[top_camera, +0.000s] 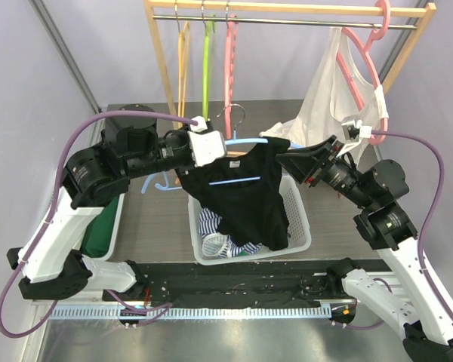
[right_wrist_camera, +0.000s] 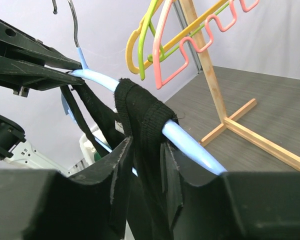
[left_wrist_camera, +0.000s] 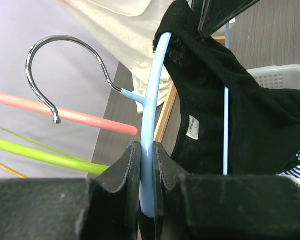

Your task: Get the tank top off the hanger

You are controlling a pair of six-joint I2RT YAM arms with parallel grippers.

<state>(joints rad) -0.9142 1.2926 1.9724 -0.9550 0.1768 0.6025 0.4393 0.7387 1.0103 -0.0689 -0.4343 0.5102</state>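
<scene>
A black tank top (top_camera: 241, 200) hangs from a light blue hanger (top_camera: 234, 181) held over the basket. My left gripper (top_camera: 228, 151) is shut on the hanger's left shoulder; in the left wrist view the blue bar (left_wrist_camera: 152, 100) runs between its pads (left_wrist_camera: 146, 165), with the chrome hook (left_wrist_camera: 65, 40) above. My right gripper (top_camera: 283, 160) is at the hanger's right shoulder. In the right wrist view its jaws (right_wrist_camera: 146, 150) have closed in on the tank top's strap (right_wrist_camera: 140, 107), which wraps over the blue bar (right_wrist_camera: 190, 145). The other strap is on the bar too.
A white laundry basket (top_camera: 302, 219) with striped clothes (top_camera: 208, 222) stands under the tank top. Behind is a wooden rack (top_camera: 162, 60) with orange, green and pink hangers, and a white garment (top_camera: 328, 98) on a pink hanger. Green cloth (top_camera: 102, 226) lies at the left.
</scene>
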